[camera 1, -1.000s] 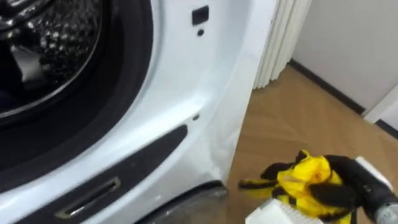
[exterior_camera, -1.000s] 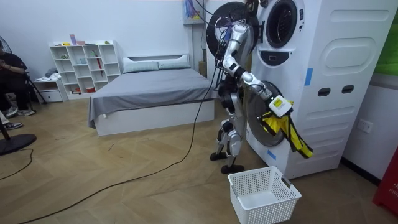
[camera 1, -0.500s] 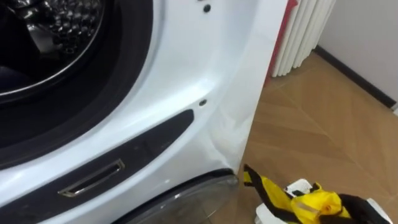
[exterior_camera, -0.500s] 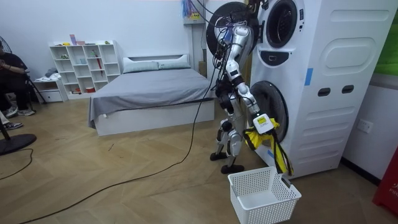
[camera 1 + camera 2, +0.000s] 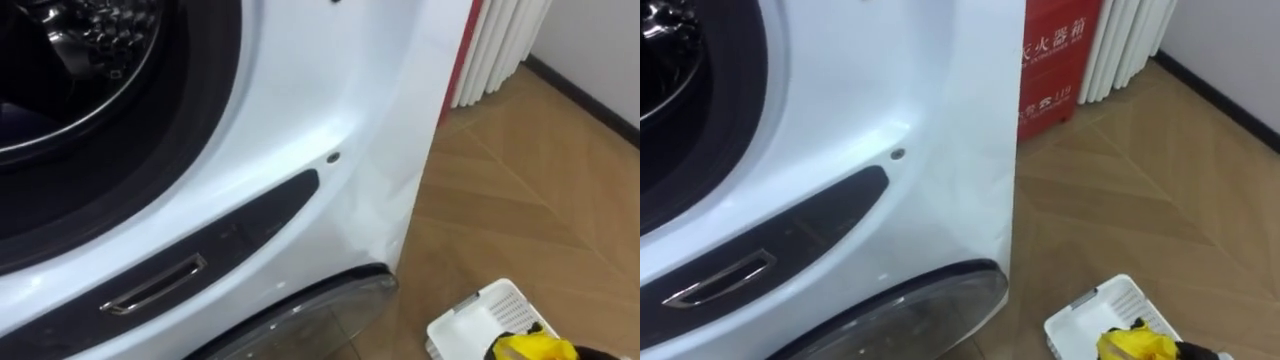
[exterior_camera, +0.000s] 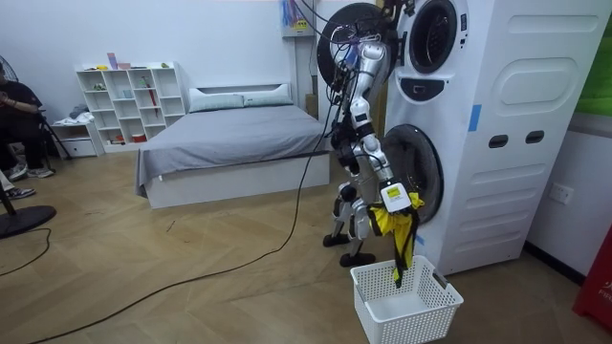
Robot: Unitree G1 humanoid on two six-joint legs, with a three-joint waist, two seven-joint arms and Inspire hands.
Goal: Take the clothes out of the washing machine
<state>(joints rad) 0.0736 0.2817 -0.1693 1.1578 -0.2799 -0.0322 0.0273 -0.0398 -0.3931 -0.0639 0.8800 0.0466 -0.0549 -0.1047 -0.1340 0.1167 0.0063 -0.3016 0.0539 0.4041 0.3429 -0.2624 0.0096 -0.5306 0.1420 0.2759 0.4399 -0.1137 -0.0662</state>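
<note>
A yellow garment with black trim (image 6: 402,232) hangs from my right hand (image 6: 390,197), whose fingers are curled round its top. The cloth's lower end dangles into the white laundry basket (image 6: 406,302) on the floor before the machine. In the eye views just the top of the yellow garment (image 5: 530,349) (image 5: 1134,345) shows at the bottom edge, above the basket's rim (image 5: 468,318). I stand close to the stacked washing machine (image 6: 497,124); its upper drum opening (image 5: 60,70) is dark at my upper left.
The lower machine's round glass door (image 5: 310,315) sits just below the dark panel handle (image 5: 155,288). A red sign (image 5: 1055,60) and white ribbed radiator (image 5: 500,40) stand past the machine's corner. Wood floor (image 5: 540,200) lies to my right. A bed (image 6: 229,143) is behind me.
My right hand has dropped from waist height beside the lower door down towards the basket, carrying the yellow garment; the cloth's end now reaches into the basket. The head camera has shifted.
</note>
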